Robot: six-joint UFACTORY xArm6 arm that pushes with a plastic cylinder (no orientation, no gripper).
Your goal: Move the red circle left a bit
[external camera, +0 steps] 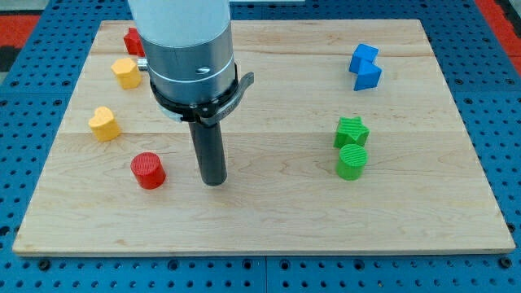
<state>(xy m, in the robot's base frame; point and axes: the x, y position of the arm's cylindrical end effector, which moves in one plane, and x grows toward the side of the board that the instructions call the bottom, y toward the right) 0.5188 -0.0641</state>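
The red circle [148, 170] is a short red cylinder lying on the wooden board [269, 220] at the lower left. My tip [214, 182] rests on the board just to the right of it, with a gap of about one block width between them. The rod rises into the grey and white arm body at the view's top.
A yellow heart [103, 123] and a yellow block [125, 72] lie at the left. A red block [133, 40] sits at the top left, partly behind the arm. A blue block [365, 67] is at the top right. A green star [351, 131] touches a green cylinder [352, 162].
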